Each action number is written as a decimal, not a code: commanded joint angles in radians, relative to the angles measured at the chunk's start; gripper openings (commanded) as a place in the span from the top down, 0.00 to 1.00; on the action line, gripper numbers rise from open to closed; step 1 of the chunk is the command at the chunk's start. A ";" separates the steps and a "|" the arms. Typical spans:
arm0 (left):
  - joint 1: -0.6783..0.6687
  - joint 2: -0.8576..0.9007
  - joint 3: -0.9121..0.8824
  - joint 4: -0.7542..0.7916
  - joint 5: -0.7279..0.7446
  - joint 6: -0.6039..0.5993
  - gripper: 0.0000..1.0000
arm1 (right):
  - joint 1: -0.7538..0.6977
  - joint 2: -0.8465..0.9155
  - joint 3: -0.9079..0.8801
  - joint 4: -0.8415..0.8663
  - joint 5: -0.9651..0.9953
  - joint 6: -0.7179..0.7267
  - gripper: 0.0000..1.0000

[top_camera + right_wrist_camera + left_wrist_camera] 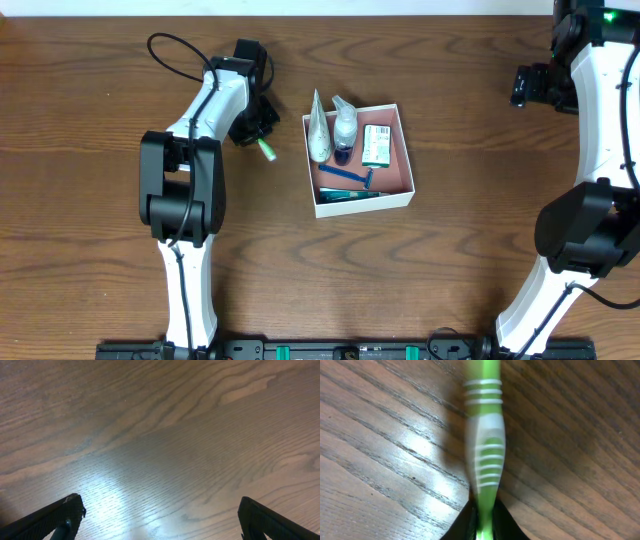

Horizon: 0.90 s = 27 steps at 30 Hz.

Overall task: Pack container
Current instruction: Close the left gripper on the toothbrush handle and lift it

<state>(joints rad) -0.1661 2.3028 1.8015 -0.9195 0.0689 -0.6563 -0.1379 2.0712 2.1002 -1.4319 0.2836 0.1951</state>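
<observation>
The container, a shallow white-walled box with a pink-brown inside, sits at the table's middle. It holds a white tube, a small clear bottle, a green-and-white packet and a blue razor. My left gripper is left of the box and shut on a green and white toothbrush; its handle fills the left wrist view between the jaws. My right gripper is open and empty at the far right; its fingers show over bare wood.
A black cable loops behind the left arm. Both arm bases stand at the table's front edge. The wooden table surrounds the box.
</observation>
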 commanded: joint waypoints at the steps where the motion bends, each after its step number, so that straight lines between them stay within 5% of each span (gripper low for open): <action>1: 0.003 0.031 0.002 -0.014 -0.012 -0.007 0.91 | 0.007 -0.005 0.019 0.000 0.003 0.018 0.01; 11: 0.005 0.017 0.006 -0.034 -0.008 0.084 0.91 | 0.007 -0.005 0.019 0.000 0.003 0.018 0.01; 27: 0.003 -0.259 0.040 -0.135 -0.008 0.445 0.91 | 0.007 -0.005 0.019 0.000 0.003 0.018 0.01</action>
<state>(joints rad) -0.1665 2.1395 1.8027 -1.0374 0.0685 -0.3241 -0.1379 2.0712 2.1002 -1.4315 0.2836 0.1951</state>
